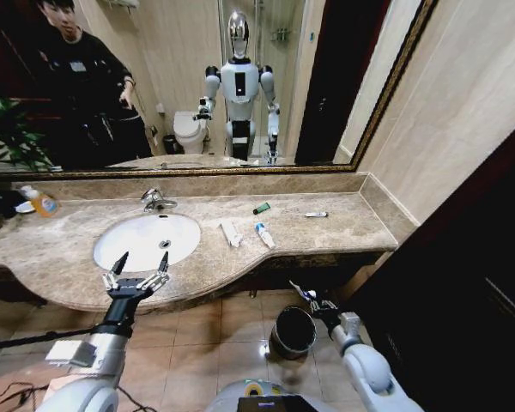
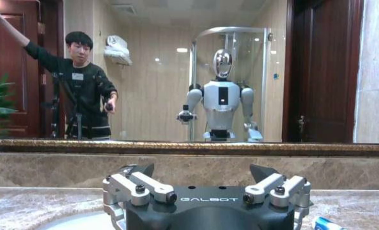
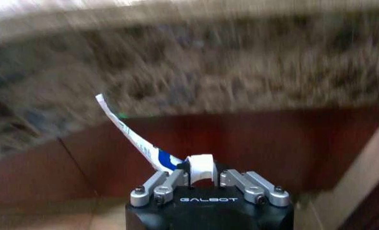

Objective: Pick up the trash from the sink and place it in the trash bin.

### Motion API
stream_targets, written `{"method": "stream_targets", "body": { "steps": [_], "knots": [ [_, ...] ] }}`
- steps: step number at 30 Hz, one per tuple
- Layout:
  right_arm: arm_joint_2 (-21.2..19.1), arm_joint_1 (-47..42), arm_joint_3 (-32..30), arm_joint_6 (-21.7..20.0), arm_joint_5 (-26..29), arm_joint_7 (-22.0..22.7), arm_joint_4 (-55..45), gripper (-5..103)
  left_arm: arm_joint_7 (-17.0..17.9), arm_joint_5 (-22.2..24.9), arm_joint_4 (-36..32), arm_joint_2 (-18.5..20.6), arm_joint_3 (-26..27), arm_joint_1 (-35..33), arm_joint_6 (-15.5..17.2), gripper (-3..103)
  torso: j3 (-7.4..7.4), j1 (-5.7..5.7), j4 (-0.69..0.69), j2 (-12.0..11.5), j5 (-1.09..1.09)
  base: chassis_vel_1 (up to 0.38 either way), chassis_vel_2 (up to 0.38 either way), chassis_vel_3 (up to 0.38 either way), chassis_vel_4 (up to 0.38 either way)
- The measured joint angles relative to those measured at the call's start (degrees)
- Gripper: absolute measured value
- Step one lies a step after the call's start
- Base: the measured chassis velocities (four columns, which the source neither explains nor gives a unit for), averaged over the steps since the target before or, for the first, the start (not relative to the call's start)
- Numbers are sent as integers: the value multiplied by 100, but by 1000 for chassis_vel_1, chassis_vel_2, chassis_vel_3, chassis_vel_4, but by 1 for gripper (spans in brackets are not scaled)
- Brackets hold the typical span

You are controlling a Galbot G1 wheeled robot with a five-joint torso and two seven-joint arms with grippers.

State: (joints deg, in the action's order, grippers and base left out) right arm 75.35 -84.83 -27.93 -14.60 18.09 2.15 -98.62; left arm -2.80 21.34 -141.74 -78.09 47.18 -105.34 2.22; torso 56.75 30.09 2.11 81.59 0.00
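Right gripper [image 1: 312, 300], fingers pinched on a white-and-blue tube [image 3: 138, 139], hangs below the countertop edge, just beside and slightly above the rim of the trash bin [image 1: 293, 331]. The tube's long axis slants up and away from the fingers; the bin's black mouth lies down and toward the robot's left of it, so the drop appears to need a short shift over the opening. Left gripper [image 1: 136, 276], fingers spread wide and empty, hovers at the near edge of the sink [image 1: 146, 240]. Farther along the countertop [image 1: 343, 225], beyond and above the right gripper, lie a flat white packet [image 1: 231, 233], a second white-and-blue tube [image 1: 264, 234], a dark green block [image 1: 262, 208] and a thin white stick [image 1: 316, 215].
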Motion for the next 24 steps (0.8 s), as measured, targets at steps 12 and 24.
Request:
{"method": "stream_targets", "body": {
  "steps": [12,24],
  "knots": [
    [561,619,-73,342,-210,8,1647,20,0,0,0,0,0,0,0,100,0,0,0,0,-1,0,0,0,0],
    [782,850,-69,432,4,107,2337,28,0,0,0,0,0,0,0,100,0,0,0,0,-1,0,0,0,0]
  ]
}}
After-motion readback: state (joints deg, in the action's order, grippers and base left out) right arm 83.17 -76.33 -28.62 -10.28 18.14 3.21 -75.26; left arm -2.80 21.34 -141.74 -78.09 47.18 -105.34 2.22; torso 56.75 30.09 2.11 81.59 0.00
